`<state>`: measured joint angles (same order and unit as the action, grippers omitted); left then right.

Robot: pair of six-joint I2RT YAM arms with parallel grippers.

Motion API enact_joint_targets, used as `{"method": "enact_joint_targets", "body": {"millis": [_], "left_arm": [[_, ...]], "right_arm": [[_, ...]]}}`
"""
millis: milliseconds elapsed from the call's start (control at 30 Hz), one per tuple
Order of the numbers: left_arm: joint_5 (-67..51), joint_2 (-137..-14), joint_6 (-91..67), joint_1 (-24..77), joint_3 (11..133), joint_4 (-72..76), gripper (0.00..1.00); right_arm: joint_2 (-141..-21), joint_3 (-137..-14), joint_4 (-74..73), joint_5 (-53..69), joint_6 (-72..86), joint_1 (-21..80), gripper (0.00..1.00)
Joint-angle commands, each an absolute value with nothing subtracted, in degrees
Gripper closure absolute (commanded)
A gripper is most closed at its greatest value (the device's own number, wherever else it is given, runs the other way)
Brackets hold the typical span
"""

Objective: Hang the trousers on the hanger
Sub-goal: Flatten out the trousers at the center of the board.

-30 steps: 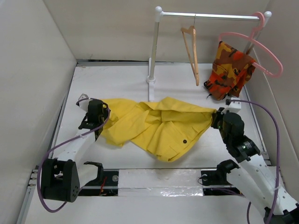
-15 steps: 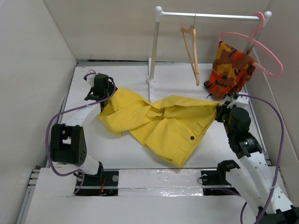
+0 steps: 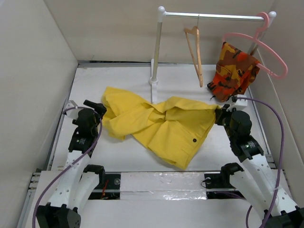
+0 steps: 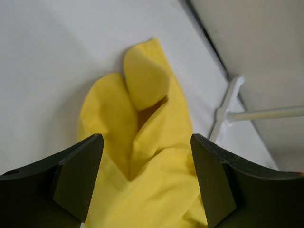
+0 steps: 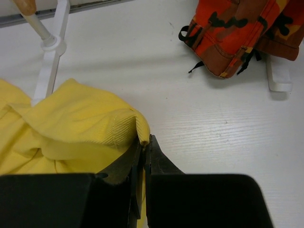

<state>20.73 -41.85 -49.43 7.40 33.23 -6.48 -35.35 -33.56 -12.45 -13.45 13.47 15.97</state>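
From above, the trousers [image 3: 161,126] lay crumpled in the middle of the table [image 3: 118,80], only their right corner lifted. The hanger [image 3: 194,52] hung bare on the rail [image 3: 213,16] at the far side, well apart from the cloth. The left gripper [image 3: 97,108] was just beside the left end of the trousers, and the right gripper [image 3: 220,115] was at their right corner.

On the left wrist view, the jaws stood wide apart with nothing between them; the yellow folds lay beyond the fingertips.

On the right wrist view, the jaws were pressed together on a thick edge of the trousers.

I judge the task was only at its beginning: one corner was grasped, while lifting the rest of the cloth and laying it over the hanger bar remained.
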Motion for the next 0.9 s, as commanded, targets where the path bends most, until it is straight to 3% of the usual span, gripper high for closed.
{"method": "enact_joint_targets", "body": {"millis": [0,233,333,367,400,500,733,867], "left_arm": [[17.76,-42.53,-51.06,7.12,28.04,-9.41,0.27],[12.57,-52.81,-50.28,7.12,28.39,1.29,0.34],[12.13,-53.78,-50.10,7.12,27.86,3.95,0.69],[12.13,-53.88,-50.10,7.12,28.47,3.52,0.92],[12.39,-53.96,-49.75,7.12,28.91,2.65,1.00],[14.58,-51.16,-49.22,7.12,29.79,-3.05,1.00],[26.00,-25.96,-45.97,7.12,39.01,-20.29,1.00],[29.09,-31.09,-43.24,7.12,46.83,-17.86,1.00]], "right_arm": [[-35.07,-33.23,-7.12,-10.29,12.92,17.05,1.00],[-35.86,-34.10,-8.70,-8.00,11.69,17.67,1.00],[-35.16,-34.45,-10.81,-7.73,11.25,17.67,1.00],[-34.55,-33.93,-10.64,-7.82,11.51,17.67,1.00],[-34.37,-33.66,-10.63,-7.91,11.60,17.67,1.00],[-33.14,-34.62,-13.26,-8.44,11.08,17.67,1.00],[-29.37,-38.93,-19.86,-5.88,9.32,18.19,1.00],[-32.07,-38.32,-16.71,-14.57,11.32,18.19,1.00]]}}
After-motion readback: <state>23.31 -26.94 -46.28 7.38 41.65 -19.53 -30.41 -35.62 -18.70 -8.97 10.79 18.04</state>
